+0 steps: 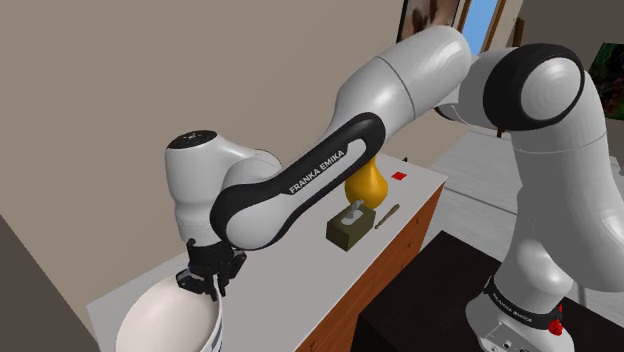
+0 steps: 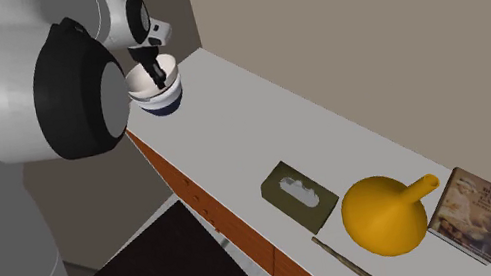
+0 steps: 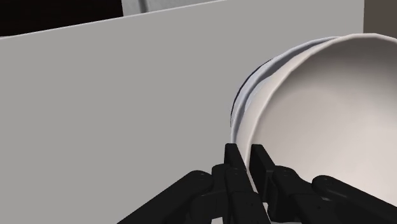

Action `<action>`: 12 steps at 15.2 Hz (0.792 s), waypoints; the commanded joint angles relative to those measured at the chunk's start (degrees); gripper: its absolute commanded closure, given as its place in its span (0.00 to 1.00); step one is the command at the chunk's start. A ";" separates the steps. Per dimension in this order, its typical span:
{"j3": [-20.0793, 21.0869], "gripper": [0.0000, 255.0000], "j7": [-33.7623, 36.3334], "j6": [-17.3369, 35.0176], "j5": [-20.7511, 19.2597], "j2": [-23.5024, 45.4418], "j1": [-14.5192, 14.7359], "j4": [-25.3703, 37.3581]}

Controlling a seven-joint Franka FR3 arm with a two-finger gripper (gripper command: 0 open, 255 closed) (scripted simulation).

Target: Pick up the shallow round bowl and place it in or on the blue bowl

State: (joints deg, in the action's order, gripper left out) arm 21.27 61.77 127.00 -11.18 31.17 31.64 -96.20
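grip clamped on the rim of the shallow round white bowl (image 3: 331, 121): all-black two-finger gripper (image 3: 247, 158) pinching the wall, one finger either side. white hollow opening away to one side of the fingers.

just outside that white wall, a bluish rim: the dark blue round bowl (image 2: 167, 103). in the second exterior view, directly beneath the white bowl, touching or very nearly so; cannot tell which. appears nested already, or a hair above.

so, as a judgement, no sideways travel left: straight down onto the blue bowl if any gap remains, then a release and a lift clear. some risk of dragging the white bowl out again on the way up.

farther from the blue bowl along the pale grey counter top (image 2: 259, 109), well apart: olive-green tissue box (image 2: 298, 194), thin brown stick (image 2: 349, 262), orange-yellow round thing with a narrow neck (image 2: 382, 213), and beyond that a book (image 2: 471, 213).
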 commanded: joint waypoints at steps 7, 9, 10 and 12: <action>0.09 1.00 0.09 0.47 -0.05 0.28 0.23 0.00; 0.05 0.00 0.12 0.46 -0.10 0.45 0.29 0.18; 0.05 0.00 0.19 0.51 -0.13 0.52 0.35 0.20; 0.05 0.00 0.20 0.57 -0.14 0.51 0.34 0.12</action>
State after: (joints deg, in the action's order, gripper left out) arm 21.31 61.96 127.55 -11.32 31.67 31.97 -96.08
